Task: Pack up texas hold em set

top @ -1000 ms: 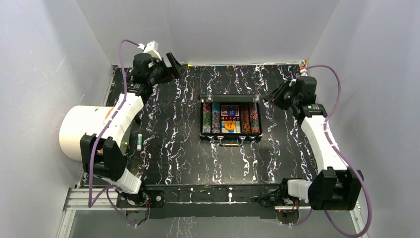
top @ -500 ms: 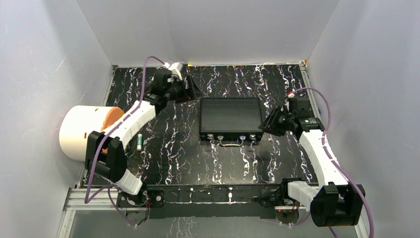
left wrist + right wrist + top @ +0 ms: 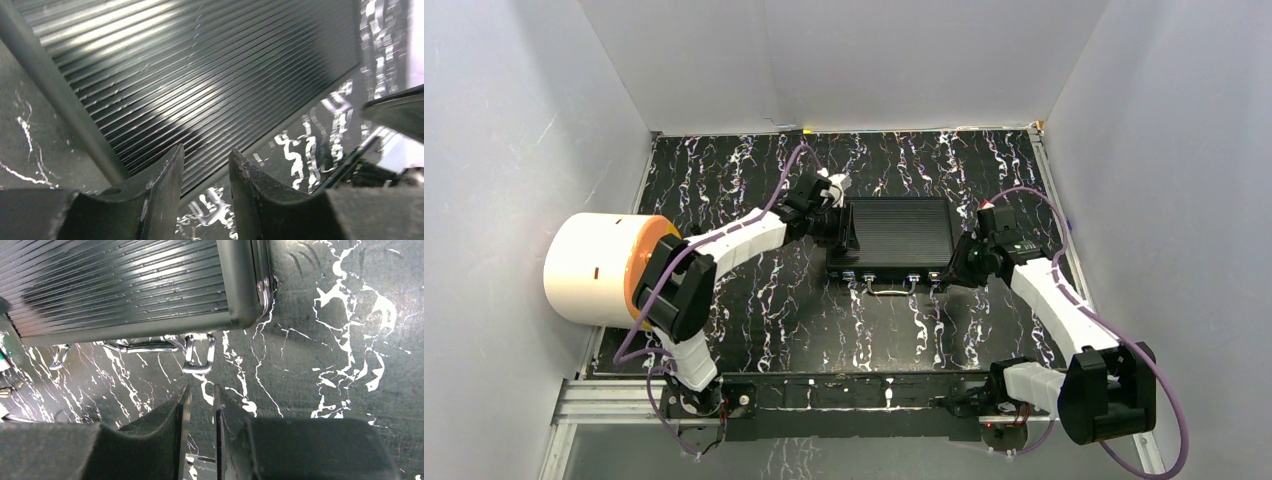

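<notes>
The black ribbed briefcase (image 3: 892,237) lies shut in the middle of the table, so chips, cards, buttons and die are hidden. Silver latches (image 3: 912,277) and a handle (image 3: 887,288) line its front edge. My left gripper (image 3: 842,232) hovers over the case's left edge. In the left wrist view the ribbed lid (image 3: 200,75) fills the frame, and the left gripper (image 3: 206,155) is partly open with nothing between its fingers. My right gripper (image 3: 954,272) is at the front right corner. Just ahead of the right gripper (image 3: 201,388) a latch (image 3: 199,357) hangs loose. Its jaws stand a narrow gap apart, empty.
A big white drum with an orange face (image 3: 599,268) lies on its side at the left edge, beside the left arm. White walls close in the marbled black table (image 3: 754,310) on three sides. The metal rail (image 3: 844,395) holding the arm bases runs along the near edge.
The case, open with chips showing a second ago, is now shut. My left gripper swung from the far left corner to the case's left edge, its jaws narrowing. The right one dropped to the front right corner.
</notes>
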Robot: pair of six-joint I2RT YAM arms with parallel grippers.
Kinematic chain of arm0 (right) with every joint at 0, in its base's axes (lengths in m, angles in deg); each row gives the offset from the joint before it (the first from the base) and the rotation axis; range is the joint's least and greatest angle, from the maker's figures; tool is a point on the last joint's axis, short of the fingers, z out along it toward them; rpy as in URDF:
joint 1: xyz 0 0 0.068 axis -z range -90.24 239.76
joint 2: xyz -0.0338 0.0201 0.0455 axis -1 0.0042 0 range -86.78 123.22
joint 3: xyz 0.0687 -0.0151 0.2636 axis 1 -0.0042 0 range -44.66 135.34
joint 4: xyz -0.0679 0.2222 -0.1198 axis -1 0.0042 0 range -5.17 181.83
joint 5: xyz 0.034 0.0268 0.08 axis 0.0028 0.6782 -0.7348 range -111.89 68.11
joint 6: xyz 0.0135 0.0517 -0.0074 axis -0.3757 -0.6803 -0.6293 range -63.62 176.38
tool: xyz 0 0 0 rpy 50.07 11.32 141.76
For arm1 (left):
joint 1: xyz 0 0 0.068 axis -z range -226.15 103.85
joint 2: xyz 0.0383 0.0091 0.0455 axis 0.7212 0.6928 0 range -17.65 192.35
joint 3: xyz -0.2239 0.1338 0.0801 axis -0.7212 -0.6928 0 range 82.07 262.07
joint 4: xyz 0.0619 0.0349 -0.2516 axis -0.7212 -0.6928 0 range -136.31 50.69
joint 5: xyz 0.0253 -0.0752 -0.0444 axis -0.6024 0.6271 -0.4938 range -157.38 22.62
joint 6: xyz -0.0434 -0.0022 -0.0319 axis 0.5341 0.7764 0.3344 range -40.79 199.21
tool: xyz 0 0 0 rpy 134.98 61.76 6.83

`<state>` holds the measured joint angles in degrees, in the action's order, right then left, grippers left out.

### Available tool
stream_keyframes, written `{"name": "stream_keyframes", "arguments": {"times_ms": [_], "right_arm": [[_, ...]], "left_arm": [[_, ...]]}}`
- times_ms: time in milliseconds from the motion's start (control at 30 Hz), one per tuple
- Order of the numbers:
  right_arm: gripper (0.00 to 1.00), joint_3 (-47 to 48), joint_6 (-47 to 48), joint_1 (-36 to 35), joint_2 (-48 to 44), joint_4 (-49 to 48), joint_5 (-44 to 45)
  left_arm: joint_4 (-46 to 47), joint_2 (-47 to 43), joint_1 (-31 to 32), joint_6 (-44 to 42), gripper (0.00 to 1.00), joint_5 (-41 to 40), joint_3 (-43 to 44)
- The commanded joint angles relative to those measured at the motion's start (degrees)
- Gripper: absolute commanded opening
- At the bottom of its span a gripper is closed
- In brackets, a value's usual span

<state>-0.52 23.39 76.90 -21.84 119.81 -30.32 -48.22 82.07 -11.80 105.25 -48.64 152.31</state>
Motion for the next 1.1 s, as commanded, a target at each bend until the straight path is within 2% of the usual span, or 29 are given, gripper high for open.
{"name": "stream_keyframes", "arguments": {"times_ms": [0,167,400,567,700,833,967,1067], "right_arm": [[0.31,-0.21,-1.01,-0.9,0.96,-5.16,1.14],[0.3,-0.5,-0.76,-1.23,3.06,-5.22,2.58],[0.23,-1.66,-0.5,-1.54,4.79,-5.04,4.48],[0.08,-3.36,-0.57,-1.55,6.79,-7.46,3.95],[0.0,-5.15,-0.84,-1.72,8.79,-10.65,5.13],[0.0,-6.93,-1.48,-1.95,10.27,-16.5,6.96],[0.0,-9.51,-1.39,-2.23,8.6,-25.47,8.5],[0.0,-9.45,-1.22,-2.3,6.53,-27.76,9.28]], "left_arm": [[-10.11,2.94,0.79,-3.92,0.35,-3.82,2.71],[-13.52,5.01,2.07,-5.54,0.32,-7.39,1.41],[-15.18,6.39,2.32,-5.85,0.29,-9.6,0.12],[-15.05,6.95,2.31,-5.73,0.28,-9.18,0.25],[-14.75,6.91,2.3,-5.74,0.28,-8.74,0.25],[-14.18,6.71,2.3,-5.54,0.28,-7.59,0.25],[-11.82,5.52,2.3,-4.96,0.28,-5.98,-0.35],[-11.4,4.84,2.3,-4.66,0.28,-5.83,0.39]]}}
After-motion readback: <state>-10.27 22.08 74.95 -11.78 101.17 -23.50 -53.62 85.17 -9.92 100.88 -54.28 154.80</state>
